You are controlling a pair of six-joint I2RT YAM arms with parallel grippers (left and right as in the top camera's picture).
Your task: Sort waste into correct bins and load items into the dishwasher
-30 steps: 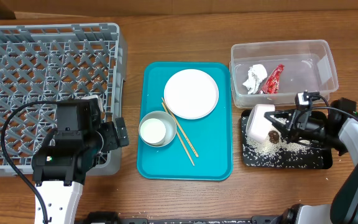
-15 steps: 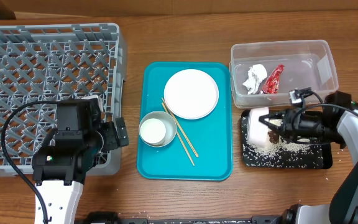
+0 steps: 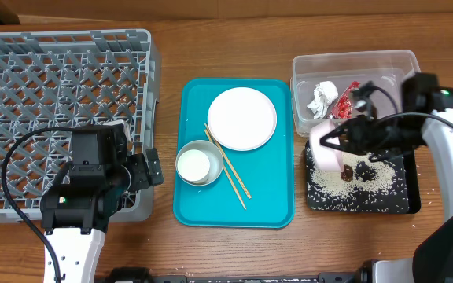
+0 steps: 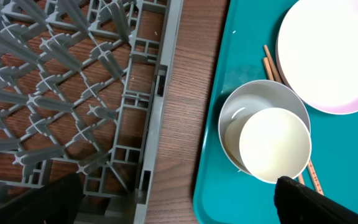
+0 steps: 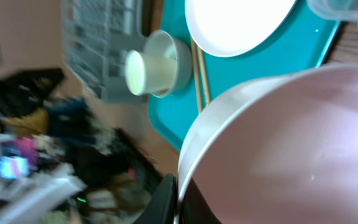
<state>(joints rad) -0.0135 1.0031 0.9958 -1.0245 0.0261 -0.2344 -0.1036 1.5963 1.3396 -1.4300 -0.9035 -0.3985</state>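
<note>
Overhead, the right gripper (image 3: 343, 140) is lifting the pink bowl (image 3: 323, 148) higher above the black tray (image 3: 368, 210), seemingly clamping its rim; rice (image 3: 338, 186) and brown lumps (image 3: 362, 171) are now lying emptied there; left gripper (image 4: 176, 186) is idling wide open, empty.

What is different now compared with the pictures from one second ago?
The right claw, still gripping the pink bowl, swung its wrist back toward the clear tub and tipped the bowl further over the black tray; brown lumps now lie in the rice. Left claw, plate, grey bowl, cup, chopsticks stayed.
</note>
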